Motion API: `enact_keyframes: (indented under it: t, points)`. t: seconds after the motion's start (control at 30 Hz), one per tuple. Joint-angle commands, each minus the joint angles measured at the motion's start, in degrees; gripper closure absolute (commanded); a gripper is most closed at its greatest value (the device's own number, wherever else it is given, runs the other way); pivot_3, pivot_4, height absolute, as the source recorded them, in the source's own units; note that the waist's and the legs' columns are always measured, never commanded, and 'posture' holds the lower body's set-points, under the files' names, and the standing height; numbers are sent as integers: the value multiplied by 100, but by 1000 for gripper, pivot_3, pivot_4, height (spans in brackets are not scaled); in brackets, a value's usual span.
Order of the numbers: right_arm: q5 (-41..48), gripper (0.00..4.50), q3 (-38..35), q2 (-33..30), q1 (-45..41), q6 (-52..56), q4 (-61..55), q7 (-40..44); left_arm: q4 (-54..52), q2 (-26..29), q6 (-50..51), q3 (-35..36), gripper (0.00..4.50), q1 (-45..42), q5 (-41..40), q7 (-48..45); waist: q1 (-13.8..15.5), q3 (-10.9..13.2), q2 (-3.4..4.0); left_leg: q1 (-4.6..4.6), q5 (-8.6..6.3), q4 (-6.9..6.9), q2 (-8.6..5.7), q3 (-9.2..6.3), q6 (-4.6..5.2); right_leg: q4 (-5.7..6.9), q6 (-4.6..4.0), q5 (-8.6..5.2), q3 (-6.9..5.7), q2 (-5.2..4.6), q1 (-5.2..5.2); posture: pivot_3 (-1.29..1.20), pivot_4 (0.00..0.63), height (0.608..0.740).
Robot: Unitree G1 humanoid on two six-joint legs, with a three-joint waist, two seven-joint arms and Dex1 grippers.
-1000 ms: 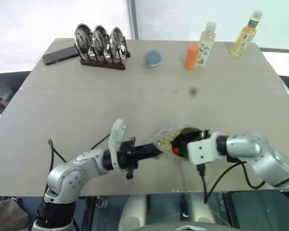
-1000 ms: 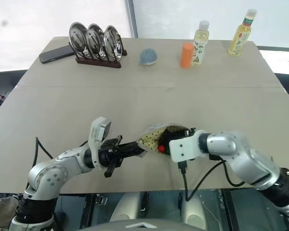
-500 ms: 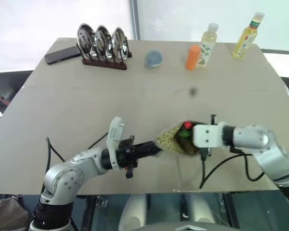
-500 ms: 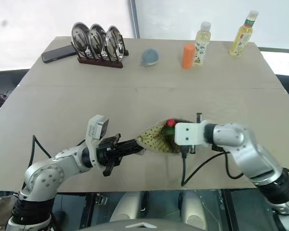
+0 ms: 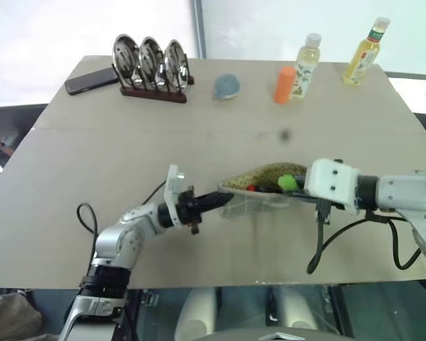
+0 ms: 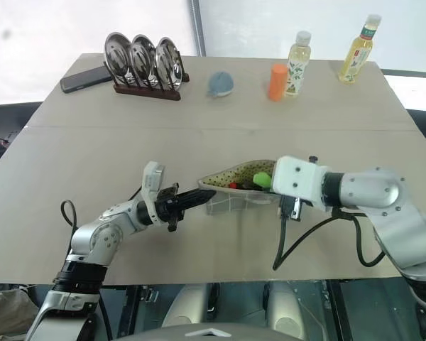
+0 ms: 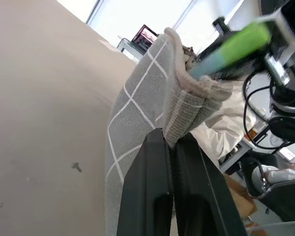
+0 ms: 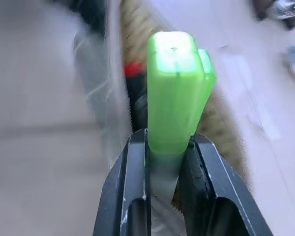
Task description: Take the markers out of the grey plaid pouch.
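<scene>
Near the table's [image 5: 85, 177] front edge, the left tool [image 5: 220, 199] is clenched on the grey plaid pouch's [image 7: 137, 132] rim, lifted. Right of it, the right tool [image 8: 163, 147] pinches 1 green marker [image 8: 174, 88]; it could slip, or snag and drag the pouch loose.

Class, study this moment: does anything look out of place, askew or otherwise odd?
The grey plaid pouch hangs above the table, pinched at one end by the left end effector. The right end effector grips a green marker. Otherwise nothing stands out.
</scene>
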Motion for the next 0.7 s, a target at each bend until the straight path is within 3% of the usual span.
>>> enact_keyframes:
  t: [0.03,0.17,0.3,0.4,0.53,0.7]
  points:
    - [772,4201,-1050,333,-216,502,-85,-393,56,-13,-344,3,4500,97,243,-158,3,0,-1,1,0,0,1,-1,0,1,0,0,-1,1,1,0,150,740]
    - [1012,4201,-1970,195,-751,765,620,-831,17,44,-676,81,4500,273,442,-215,-2,0,1,2,0,2,0,4,0,1,0,0,1,-3,3,0,150,740]
    - [749,4201,-2145,-248,-1062,628,1329,-1206,-15,85,-1016,253,4500,353,597,-101,-10,1,5,6,0,3,0,8,0,2,-1,1,5,-3,0,0,150,740]
    - [-232,4201,-1412,-551,-624,-542,2009,-1472,-86,142,-1137,439,4500,324,603,36,-12,-1,5,7,0,-8,3,4,0,2,-2,0,3,1,-2,0,150,740]
    - [-1574,4201,-123,-348,-29,-2896,3219,-1825,-86,189,-1161,618,4500,286,576,156,-67,-7,0,8,0,-9,2,19,1,2,-1,0,16,4,-3,0,150,740]
    - [-2647,4201,763,-150,26,-4829,4759,-2261,-23,232,-1148,774,4500,172,556,237,-108,2,11,6,1,-4,-2,25,2,6,3,2,25,4,-5,0,150,740]
